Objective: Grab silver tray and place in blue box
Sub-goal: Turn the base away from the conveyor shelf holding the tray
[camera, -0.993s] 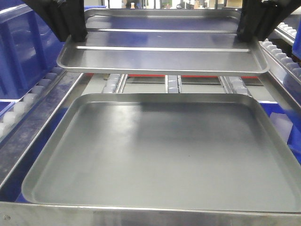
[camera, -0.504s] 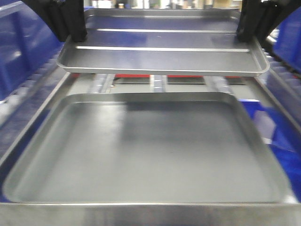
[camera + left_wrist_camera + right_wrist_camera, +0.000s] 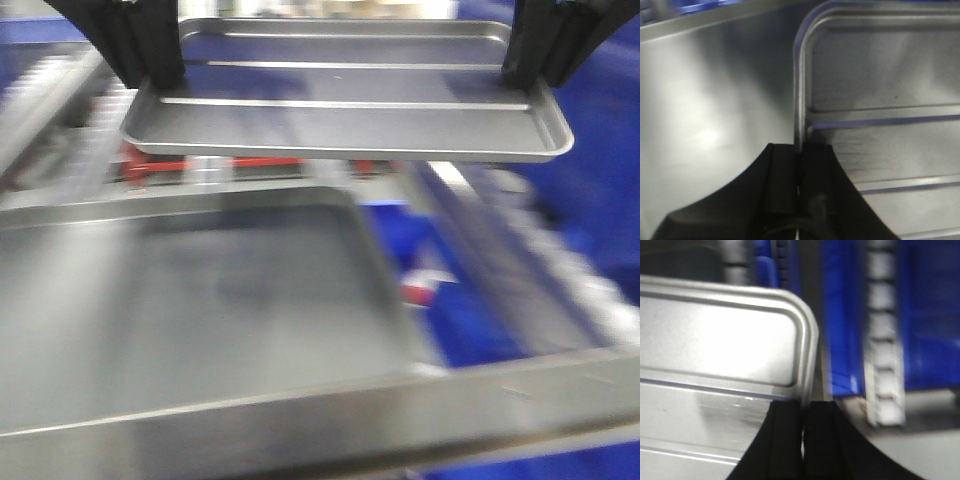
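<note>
The silver tray (image 3: 340, 120) hangs level in the air at the top of the front view, held by both short ends. My left gripper (image 3: 160, 78) is shut on its left rim and my right gripper (image 3: 530, 72) on its right rim. In the left wrist view my black fingers (image 3: 785, 180) pinch the tray's (image 3: 880, 125) raised edge. The right wrist view shows the same grip (image 3: 805, 407) near a rounded corner of the tray (image 3: 715, 355). The blue box (image 3: 590, 190) is a blurred blue mass at the right, and blue plastic (image 3: 930, 315) lies beyond the tray's right end.
A large dull grey tray (image 3: 180, 320) lies below and to the left of the held tray, and fills the left wrist view's left side (image 3: 700, 125). A metal roller rail (image 3: 500, 260) runs diagonally at the right, with white rollers (image 3: 882, 365). A metal edge (image 3: 400, 420) crosses the foreground.
The whole scene below has swept left and blurred, as the view swings right. More blue shows at the right. The silver tray stays fixed between both shut grippers.
</note>
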{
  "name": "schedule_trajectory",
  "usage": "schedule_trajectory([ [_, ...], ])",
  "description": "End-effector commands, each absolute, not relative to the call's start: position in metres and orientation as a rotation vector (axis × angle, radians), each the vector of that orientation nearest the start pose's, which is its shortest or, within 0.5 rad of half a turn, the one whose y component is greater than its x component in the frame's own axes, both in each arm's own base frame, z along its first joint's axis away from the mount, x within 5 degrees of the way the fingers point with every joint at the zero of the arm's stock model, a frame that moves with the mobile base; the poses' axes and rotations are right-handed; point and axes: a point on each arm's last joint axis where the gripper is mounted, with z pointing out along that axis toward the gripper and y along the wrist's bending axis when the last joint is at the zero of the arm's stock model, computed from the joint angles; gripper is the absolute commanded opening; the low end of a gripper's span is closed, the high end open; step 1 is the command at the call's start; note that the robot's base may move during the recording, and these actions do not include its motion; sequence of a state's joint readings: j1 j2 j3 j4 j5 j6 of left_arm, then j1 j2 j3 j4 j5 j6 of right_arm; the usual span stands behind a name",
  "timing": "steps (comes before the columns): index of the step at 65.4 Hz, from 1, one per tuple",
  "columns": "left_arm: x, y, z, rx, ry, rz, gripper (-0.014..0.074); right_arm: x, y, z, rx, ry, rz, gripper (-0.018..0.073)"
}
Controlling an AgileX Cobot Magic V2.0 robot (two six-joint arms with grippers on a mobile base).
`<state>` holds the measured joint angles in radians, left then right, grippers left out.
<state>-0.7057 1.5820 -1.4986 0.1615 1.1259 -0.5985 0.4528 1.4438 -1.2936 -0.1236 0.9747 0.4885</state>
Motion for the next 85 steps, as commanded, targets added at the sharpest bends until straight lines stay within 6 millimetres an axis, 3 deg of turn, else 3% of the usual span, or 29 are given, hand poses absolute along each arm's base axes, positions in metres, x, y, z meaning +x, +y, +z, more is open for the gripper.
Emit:
schedule_trajectory([
  [1,0.2577,-0.1959,0.3688,0.204,2.601,-0.172,-0.0105,0.2723,0.1145,0.3595,-0.042,2.495,0.150,0.0057],
  [85,0.2577,-0.1959,0.3688,0.204,2.601,-0.172,-0.0105,0.2723,0.1145,0.3595,-0.042,2.495,0.150,0.0057],
])
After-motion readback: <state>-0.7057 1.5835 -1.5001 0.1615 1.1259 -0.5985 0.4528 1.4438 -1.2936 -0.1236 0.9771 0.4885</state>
